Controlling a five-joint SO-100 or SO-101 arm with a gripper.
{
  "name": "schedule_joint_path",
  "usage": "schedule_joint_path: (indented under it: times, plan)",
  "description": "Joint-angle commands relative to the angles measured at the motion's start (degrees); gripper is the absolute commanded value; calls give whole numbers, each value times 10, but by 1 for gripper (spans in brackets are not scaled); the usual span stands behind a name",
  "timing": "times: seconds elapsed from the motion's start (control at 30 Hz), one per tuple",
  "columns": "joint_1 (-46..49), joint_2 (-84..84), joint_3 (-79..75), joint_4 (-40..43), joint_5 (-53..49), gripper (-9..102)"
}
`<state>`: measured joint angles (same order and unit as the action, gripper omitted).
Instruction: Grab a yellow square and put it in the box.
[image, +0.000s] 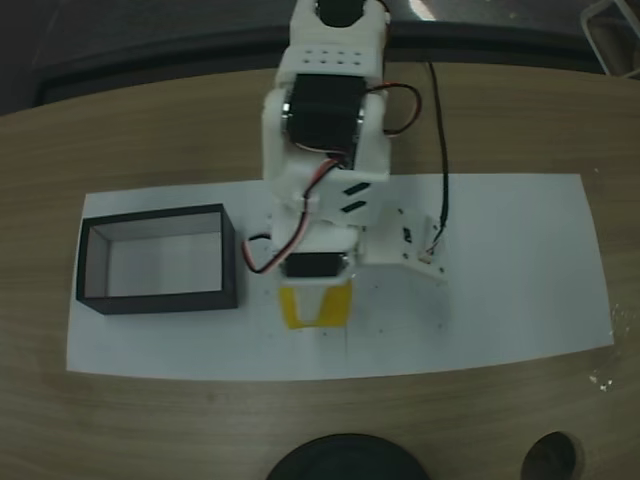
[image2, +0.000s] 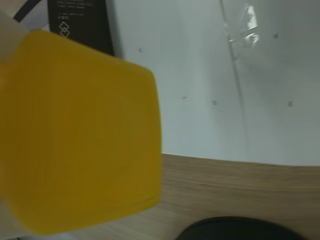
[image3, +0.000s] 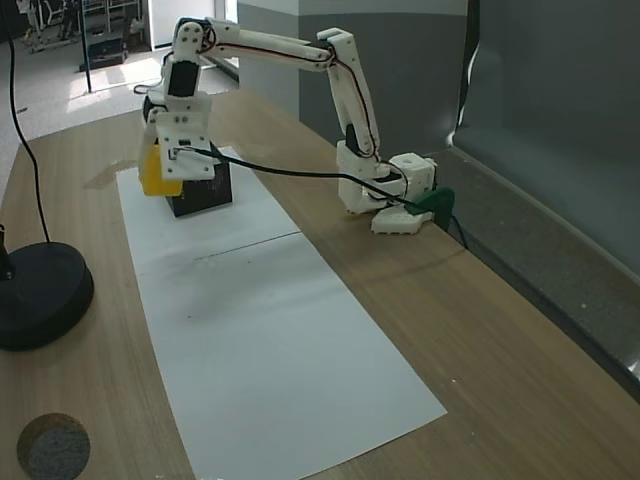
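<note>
Arm stretched out over the white paper sheet (image: 500, 280) on the wooden bench (image: 150, 130). End effector (image: 316, 305) has a yellow block (image3: 158, 172), large and blurred at the left of the wrist view (image2: 80, 135). It is clenched on the block, a yellow square made out between the fingers. Box (image: 158, 259), black walls and pale inside, sits on the paper just left of the end effector in a fixed view, apart from it. In the other fixed view the box (image3: 203, 190) is partly hidden behind the end effector. Black round base (image3: 40, 295) near left on the bench.
</note>
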<state>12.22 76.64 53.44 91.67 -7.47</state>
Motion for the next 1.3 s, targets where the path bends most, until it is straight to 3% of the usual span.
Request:
schedule_joint_path:
  times: [0.0,0.27,0.7,0.93,1.0,1.1,1.27]
  plan:
    - [107,47,-68,-1,3,2]
    - [293,43,-70,-8,-8,2]
    - [323,-112,-76,-20,-5,3]
    - [318,-127,-76,-21,-4,33]
    - [317,-125,-78,-20,-3,37]
    - [308,-106,-109,-5,35,33]
    - [258,-20,-203,58,115,18]
